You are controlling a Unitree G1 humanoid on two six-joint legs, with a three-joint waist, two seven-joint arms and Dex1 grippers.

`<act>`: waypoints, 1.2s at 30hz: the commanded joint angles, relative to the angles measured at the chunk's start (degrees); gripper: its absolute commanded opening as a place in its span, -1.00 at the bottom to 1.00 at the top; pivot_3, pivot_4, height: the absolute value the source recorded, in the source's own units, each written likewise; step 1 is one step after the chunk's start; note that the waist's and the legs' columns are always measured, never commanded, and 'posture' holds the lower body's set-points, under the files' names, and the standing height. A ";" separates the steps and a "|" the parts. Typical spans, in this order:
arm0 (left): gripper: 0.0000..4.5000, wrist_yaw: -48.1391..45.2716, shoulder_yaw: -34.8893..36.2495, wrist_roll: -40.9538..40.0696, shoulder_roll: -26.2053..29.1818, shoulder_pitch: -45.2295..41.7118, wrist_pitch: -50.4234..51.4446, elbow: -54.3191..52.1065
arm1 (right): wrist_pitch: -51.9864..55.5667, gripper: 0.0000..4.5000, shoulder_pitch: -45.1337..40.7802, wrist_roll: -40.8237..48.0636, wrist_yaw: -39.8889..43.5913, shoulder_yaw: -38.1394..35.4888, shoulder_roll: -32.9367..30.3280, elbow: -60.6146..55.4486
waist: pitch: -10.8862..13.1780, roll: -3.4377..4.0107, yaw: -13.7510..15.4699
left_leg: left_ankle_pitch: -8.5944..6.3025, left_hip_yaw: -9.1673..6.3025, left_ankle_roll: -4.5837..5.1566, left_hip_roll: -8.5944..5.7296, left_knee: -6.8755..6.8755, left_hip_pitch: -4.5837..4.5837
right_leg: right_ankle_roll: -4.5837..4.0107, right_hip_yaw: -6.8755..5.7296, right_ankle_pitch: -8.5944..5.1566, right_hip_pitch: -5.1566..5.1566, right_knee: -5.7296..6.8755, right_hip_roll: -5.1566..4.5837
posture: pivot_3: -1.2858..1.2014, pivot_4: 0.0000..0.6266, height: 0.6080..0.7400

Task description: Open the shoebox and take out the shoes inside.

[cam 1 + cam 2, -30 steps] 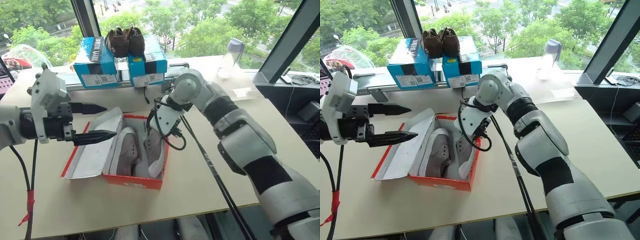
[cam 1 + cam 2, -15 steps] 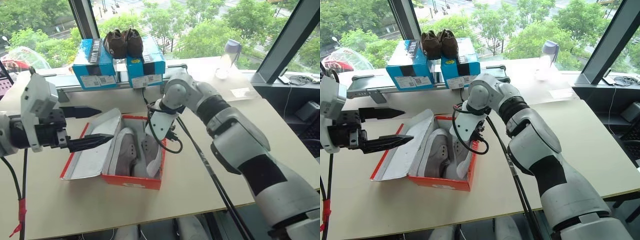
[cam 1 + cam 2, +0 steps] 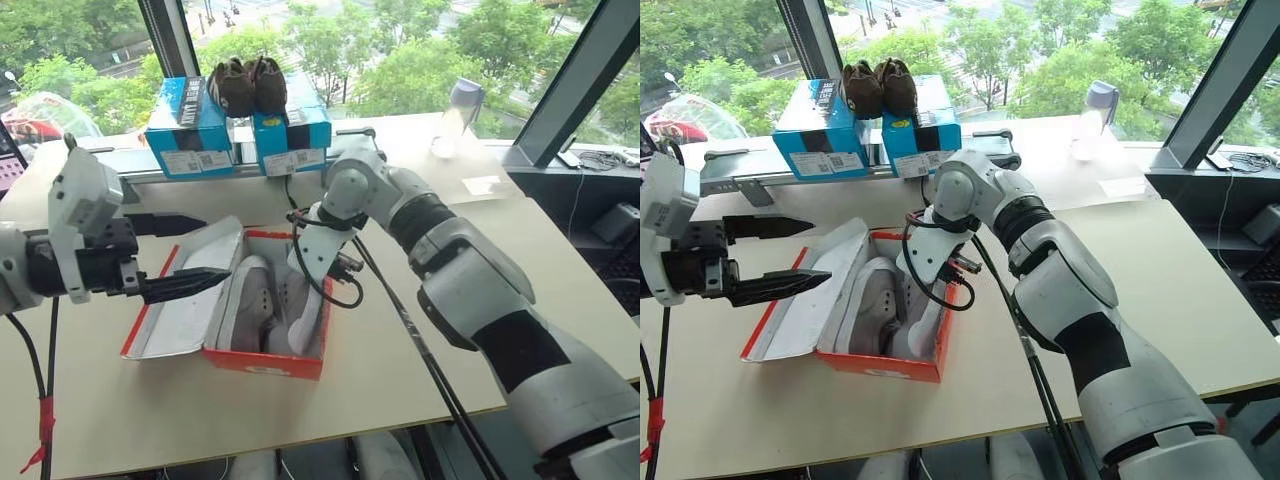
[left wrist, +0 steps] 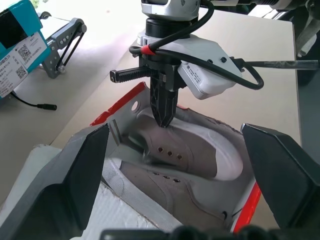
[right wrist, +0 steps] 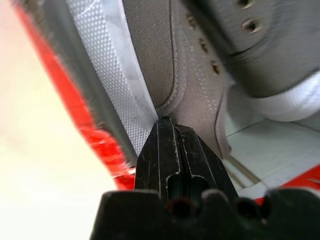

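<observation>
Left wrist view, right gripper [image 4: 163, 121] closed on shoe [image 4: 190, 155]

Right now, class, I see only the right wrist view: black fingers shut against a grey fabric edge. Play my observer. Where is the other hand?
Observer: The left hand is open, above the red cardboard shoebox's flipped-back lid, holding nothing.
Operator: How many shoes are inside?
Observer: Two grey fabric sneakers, side by side.
Operator: What's behind the box?
Observer: Two blue boxes with dark brown fuzzy shoes on top.
</observation>
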 commanded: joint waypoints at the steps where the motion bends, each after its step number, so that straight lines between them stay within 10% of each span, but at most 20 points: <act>1: 1.00 -0.86 -0.40 0.66 0.74 -1.41 -1.85 0.68 | 7.85 -0.75 -3.51 9.26 1.44 -8.09 2.25 -2.95 | 0.01 0.01 -0.12 | 0.00 0.00 0.00 0.02 0.00 -0.01 | -0.07 0.01 0.04 -0.03 0.03 0.02 | 0.03 -0.52 1.00; 5: 1.00 -1.38 -2.10 1.42 0.48 -2.39 -2.71 1.57 | 25.05 -0.26 -6.12 16.67 1.84 -15.44 1.65 -7.56 | 0.06 0.01 0.35 | 0.00 -0.01 0.00 0.06 0.00 -0.08 | -0.22 -0.01 0.12 -0.11 0.10 0.06 | 0.03 -0.52 1.00; 13: 1.00 -4.10 -8.70 5.46 -0.98 -5.45 -6.86 5.67 | 99.61 0.97 -4.50 27.53 -2.75 -23.13 -6.18 -31.66 | 0.05 0.00 2.11 | -0.01 -0.04 -0.01 0.04 0.05 -0.16 | -0.24 -0.10 0.08 -0.09 0.02 0.04 | 0.03 -0.52 1.00; 18: 1.00 -6.22 -13.43 8.67 -2.51 -8.49 -9.53 8.89 | 134.08 0.99 -2.12 36.52 -10.67 -18.74 -13.39 -40.14 | 0.05 0.00 2.32 | -0.01 -0.05 -0.01 0.00 0.10 -0.39 | -0.32 -0.12 0.13 -0.24 0.00 0.02 | 0.03 -0.52 1.00; 27: 1.00 -9.30 -21.62 14.40 -7.01 -16.33 -13.23 14.98 | 137.75 0.99 -2.63 74.63 -26.43 6.63 -21.08 -24.74 | 0.04 -0.02 0.87 | -0.03 -0.02 0.05 -0.03 0.17 -0.53 | -0.28 -0.06 0.12 -0.34 0.00 0.01 | 0.03 -0.52 1.00; 36: 1.00 -9.83 -21.01 15.71 -8.32 -15.34 -13.01 14.47 | 137.75 0.99 -7.96 100.10 -45.79 10.66 -22.96 -22.18 | 0.04 -0.01 0.28 | -0.03 -0.04 0.07 -0.05 0.32 -0.88 | -0.25 -0.06 0.12 -0.69 0.19 -0.01 | 0.03 -0.52 1.00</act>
